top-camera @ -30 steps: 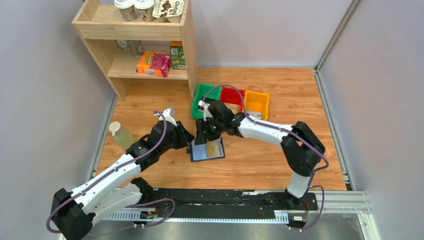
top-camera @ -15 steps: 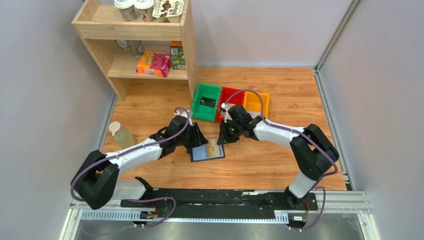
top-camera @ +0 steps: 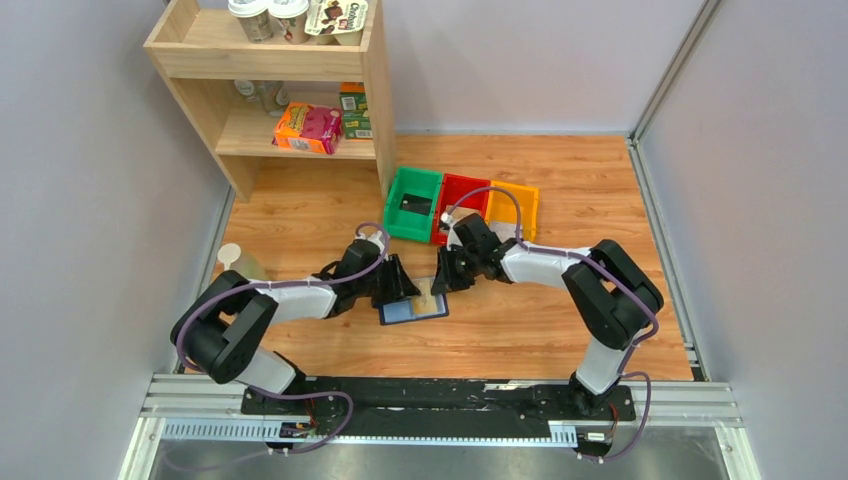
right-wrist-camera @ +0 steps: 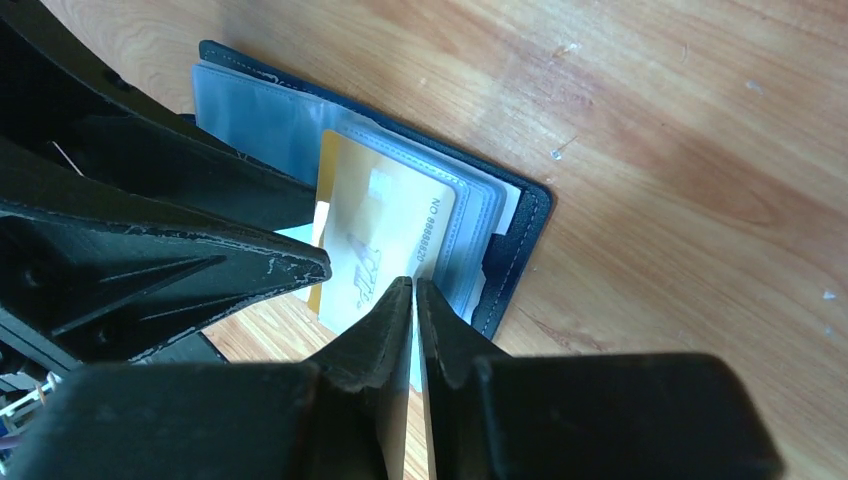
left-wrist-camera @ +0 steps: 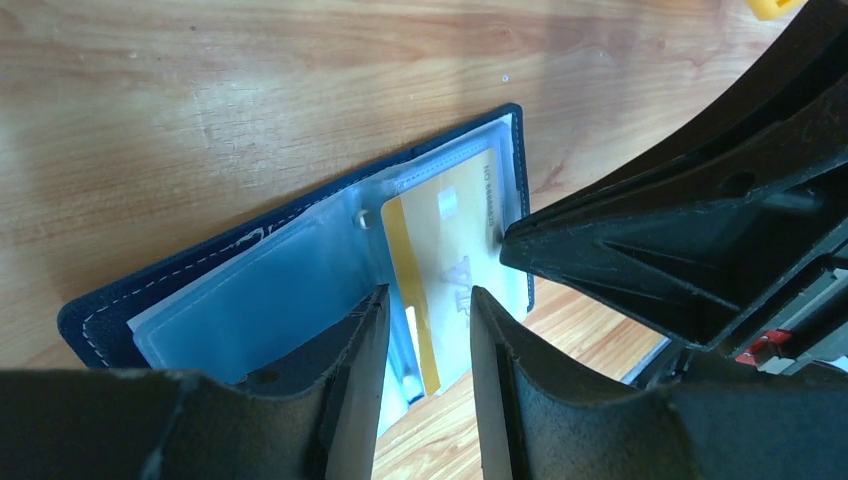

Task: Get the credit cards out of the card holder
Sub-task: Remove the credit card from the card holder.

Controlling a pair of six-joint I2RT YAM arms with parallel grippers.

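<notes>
The card holder (top-camera: 400, 312) lies open on the wooden floor, navy with pale blue-grey sleeves (left-wrist-camera: 270, 300). A tan-gold credit card (left-wrist-camera: 450, 240) lies on its right half and also shows in the right wrist view (right-wrist-camera: 385, 220). My left gripper (left-wrist-camera: 428, 297) is open and low at the holder's left side (top-camera: 395, 287), its fingers either side of the card's near end. My right gripper (right-wrist-camera: 413, 285) is shut, its tip touching the card's other end (top-camera: 441, 281). A dark card-like thing (top-camera: 414, 205) lies in the green bin.
Green (top-camera: 398, 192), red (top-camera: 462, 190) and yellow (top-camera: 515, 205) bins stand in a row just behind the holder. A wooden shelf (top-camera: 300, 90) with boxes and cups stands at the back left. A small bottle (top-camera: 240, 265) stands behind the left arm.
My right gripper has moved a little way to the holder's right edge and lowered. My left arm has stretched out low, its gripper now at the holder's left side.
</notes>
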